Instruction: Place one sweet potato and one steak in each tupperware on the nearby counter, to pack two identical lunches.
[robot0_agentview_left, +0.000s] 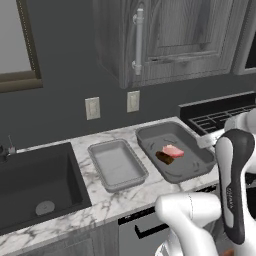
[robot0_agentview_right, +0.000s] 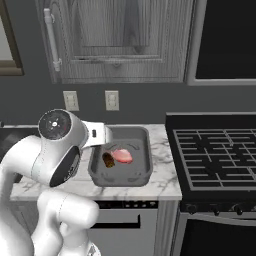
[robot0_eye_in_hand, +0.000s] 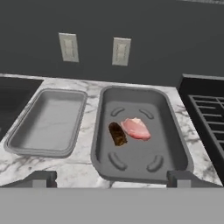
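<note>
The marble surface (robot0_eye_in_hand: 83, 168) runs from the black sink (robot0_agentview_left: 35, 180) at 9 o'clock to the stove (robot0_agentview_right: 220, 150) at 3 o'clock. Two grey tupperware trays sit side by side: the left tray (robot0_eye_in_hand: 46, 122) bare, the right tray (robot0_eye_in_hand: 140, 162) holding a dark sweet potato (robot0_eye_in_hand: 117, 133) touching a pink steak (robot0_eye_in_hand: 135, 128). No lettering is legible. The hand (robot0_eye_in_hand: 111, 179) is spread wide, gripping nothing, at the surface's front edge.

White marble counter (robot0_eye_in_hand: 87, 168), grey-veined and smooth, carries two matt grey plastic-looking tupperware trays (robot0_eye_in_hand: 48, 122) (robot0_eye_in_hand: 140, 168). In the right tray, a pink steak (robot0_eye_in_hand: 136, 128) with pale marbling shows a soft sheen beside a dull dark-brown sweet potato (robot0_eye_in_hand: 117, 133). Cabinet doors (robot0_agentview_left: 175, 40) show grey wood grain; their handle (robot0_agentview_left: 138, 42) looks like brushed metal.
</note>
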